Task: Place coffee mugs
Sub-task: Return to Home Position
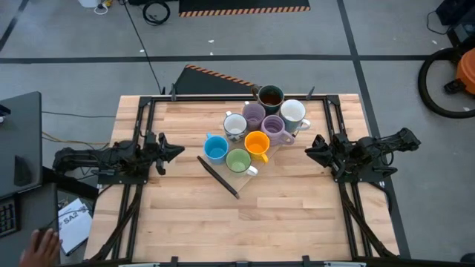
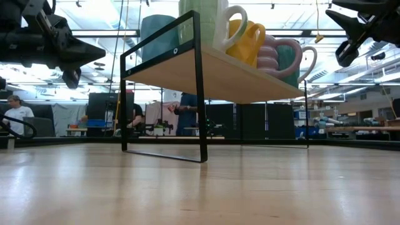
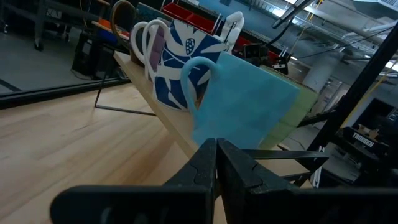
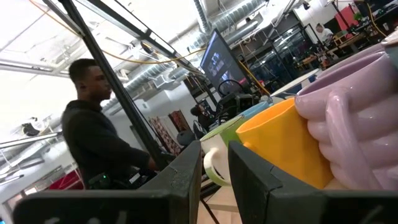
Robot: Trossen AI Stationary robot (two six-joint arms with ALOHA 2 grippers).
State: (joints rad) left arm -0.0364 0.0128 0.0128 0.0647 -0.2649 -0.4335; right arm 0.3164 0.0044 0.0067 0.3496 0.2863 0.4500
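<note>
Eight mugs stand packed together on a raised wooden shelf (image 2: 237, 75) with a black metal frame, in the far middle of the table. They are blue (image 1: 215, 148), green (image 1: 237, 159), orange (image 1: 257, 144), white (image 1: 235, 126), two lilac (image 1: 254, 115) (image 1: 273, 129), a second white (image 1: 294, 113) and dark (image 1: 270, 96). My left gripper (image 1: 177, 151) hovers shut to the left of the blue mug (image 3: 249, 106). My right gripper (image 1: 310, 146) hovers to the right of the mugs, its fingers slightly apart, facing the orange mug (image 4: 280, 143) and a lilac mug (image 4: 354, 112). Neither touches anything.
The shelf's black frame bar (image 1: 219, 176) runs slantwise on the near side of the mugs. Bare wooden table (image 1: 245, 230) lies nearer than the shelf and between the arms. A person's hand (image 1: 41, 248) shows off the table's near left corner; people stand in the room behind.
</note>
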